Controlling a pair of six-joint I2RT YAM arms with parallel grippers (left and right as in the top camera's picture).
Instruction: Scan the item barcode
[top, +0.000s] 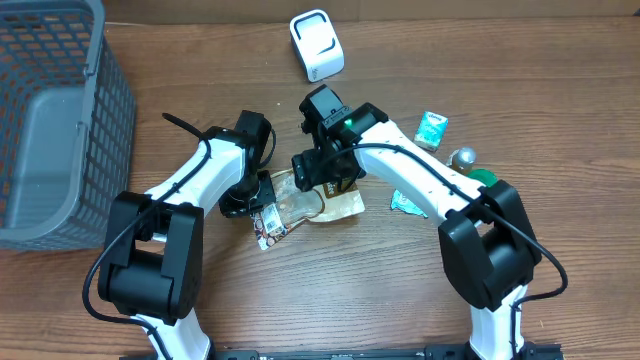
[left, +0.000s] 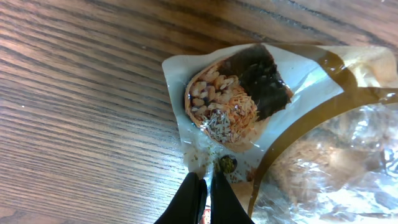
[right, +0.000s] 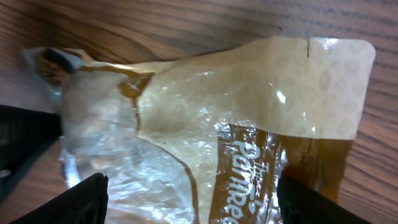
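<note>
The item is a clear and brown snack packet (top: 340, 206) lying flat on the wooden table between both arms. Its printed end shows a food picture (left: 233, 102). My left gripper (top: 262, 197) is shut on the packet's edge, its black fingertips (left: 198, 186) pinching the film. My right gripper (top: 326, 177) hovers low over the packet (right: 205, 118), open, with one finger (right: 84, 199) on each side of it. A barcode label is visible. A white scanner (top: 316, 45) stands at the back of the table.
A grey mesh basket (top: 50, 120) fills the left side. A teal packet (top: 432, 129), a silver ball (top: 463, 157) and a green object (top: 485, 178) lie to the right of the right arm, and a teal wrapper lies partly under it.
</note>
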